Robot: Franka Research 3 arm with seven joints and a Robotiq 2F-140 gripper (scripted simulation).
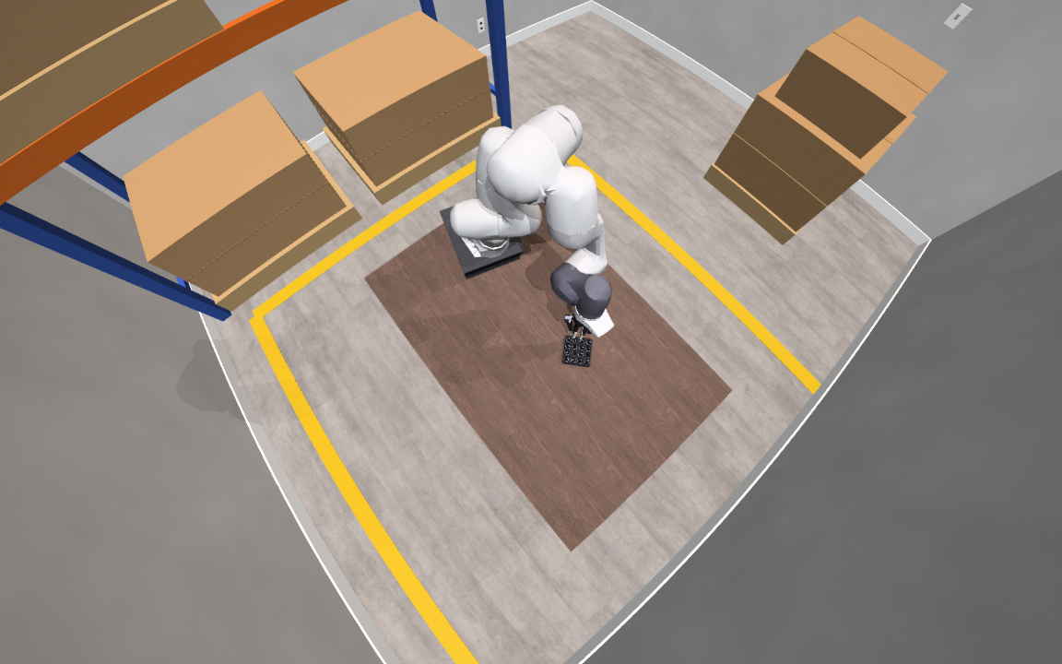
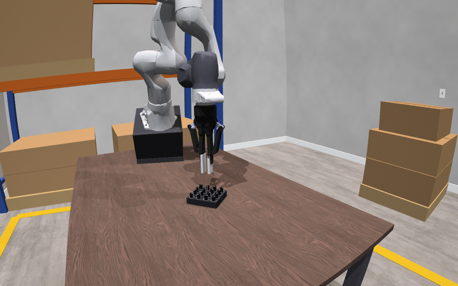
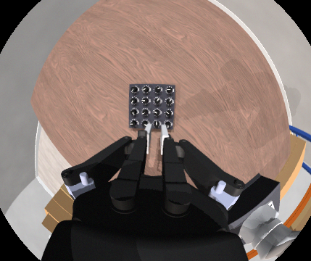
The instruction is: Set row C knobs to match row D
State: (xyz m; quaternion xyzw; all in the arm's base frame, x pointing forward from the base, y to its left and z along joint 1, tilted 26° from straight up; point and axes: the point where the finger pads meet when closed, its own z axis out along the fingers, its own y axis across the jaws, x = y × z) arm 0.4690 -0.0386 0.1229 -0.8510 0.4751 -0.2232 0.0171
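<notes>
The black knob box (image 2: 206, 194) stands on its feet on the brown table, with sixteen small black knobs in four rows. It also shows in the overhead view (image 1: 578, 350) and in the wrist view (image 3: 152, 106). The knob lines and printed names are too small to read. My gripper (image 2: 206, 170) points straight down and hangs well above the box, over its edge nearest the robot base. The fingers are drawn in with only a narrow gap between the tips (image 3: 155, 138), and nothing is between them. They touch no knob.
The robot base (image 2: 157, 138) stands on a black block at the far end of the table. Cardboard boxes (image 2: 408, 156) are stacked on the floor to the right, and more sit by the blue and orange rack (image 2: 45, 159) at the left.
</notes>
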